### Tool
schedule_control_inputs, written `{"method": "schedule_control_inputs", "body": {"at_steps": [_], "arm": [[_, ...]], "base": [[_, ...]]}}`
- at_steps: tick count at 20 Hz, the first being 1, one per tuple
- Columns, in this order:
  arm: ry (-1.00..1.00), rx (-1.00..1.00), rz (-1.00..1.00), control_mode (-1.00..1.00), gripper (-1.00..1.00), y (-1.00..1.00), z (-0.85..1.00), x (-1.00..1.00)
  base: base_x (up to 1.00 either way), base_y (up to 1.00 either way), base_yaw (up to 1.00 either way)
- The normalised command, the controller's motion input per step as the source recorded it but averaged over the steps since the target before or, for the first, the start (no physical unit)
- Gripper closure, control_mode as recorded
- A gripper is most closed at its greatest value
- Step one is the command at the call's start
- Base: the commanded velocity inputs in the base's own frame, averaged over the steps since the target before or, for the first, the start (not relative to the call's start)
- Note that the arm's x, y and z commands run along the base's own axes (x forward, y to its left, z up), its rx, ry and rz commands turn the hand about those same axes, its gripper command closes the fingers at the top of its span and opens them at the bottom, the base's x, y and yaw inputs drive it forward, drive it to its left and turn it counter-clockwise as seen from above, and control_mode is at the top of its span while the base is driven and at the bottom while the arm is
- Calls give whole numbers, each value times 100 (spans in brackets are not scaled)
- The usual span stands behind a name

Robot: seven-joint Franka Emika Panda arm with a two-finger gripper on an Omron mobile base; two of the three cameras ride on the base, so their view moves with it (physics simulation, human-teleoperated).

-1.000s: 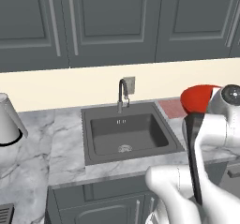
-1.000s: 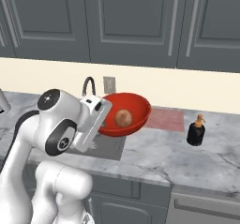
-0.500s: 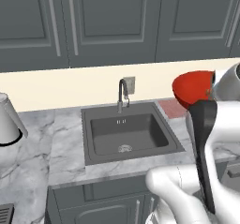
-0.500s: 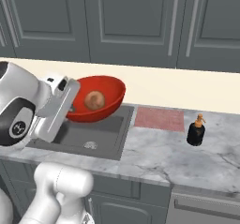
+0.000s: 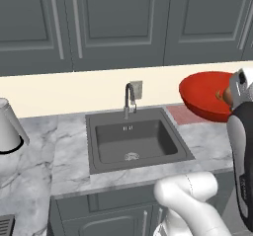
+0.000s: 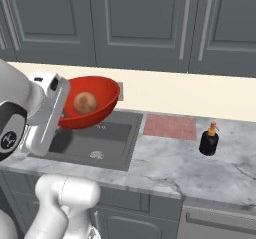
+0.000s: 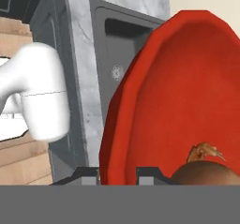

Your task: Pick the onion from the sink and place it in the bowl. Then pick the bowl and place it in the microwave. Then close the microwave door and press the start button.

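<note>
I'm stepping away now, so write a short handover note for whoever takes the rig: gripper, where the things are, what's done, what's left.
Gripper: shut on the rim of the bowl, which it holds tilted in the air above the sink.
Onion: inside the bowl, resting against its lower side.
Sink: no onion in it.
Done: onion moved from sink to bowl; bowl picked up.
Left: carry the bowl to the microwave and set it inside, close the door, press start. Watch the tilt so the onion doesn't roll out.
</note>
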Motion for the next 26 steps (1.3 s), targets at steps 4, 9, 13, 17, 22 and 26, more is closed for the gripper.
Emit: {"method": "schedule_control_inputs", "body": {"at_steps": [4,9,13,17,22,26], "arm": [[-15,-5,9,-100,100,1,-16,-12],[0,-1,1,-100,100,5,0,0],[4,-2,0,100,100,2,0,0],[0,0,0,100,100,0,0,0],[0,0,0,100,100,0,0,0],[0,0,0,100,100,0,0,0]], "base": [[0,0,0],[0,0,0],[-1,0,0],[-78,0,-8],[-71,-31,-32],[-40,-42,-65]]}}
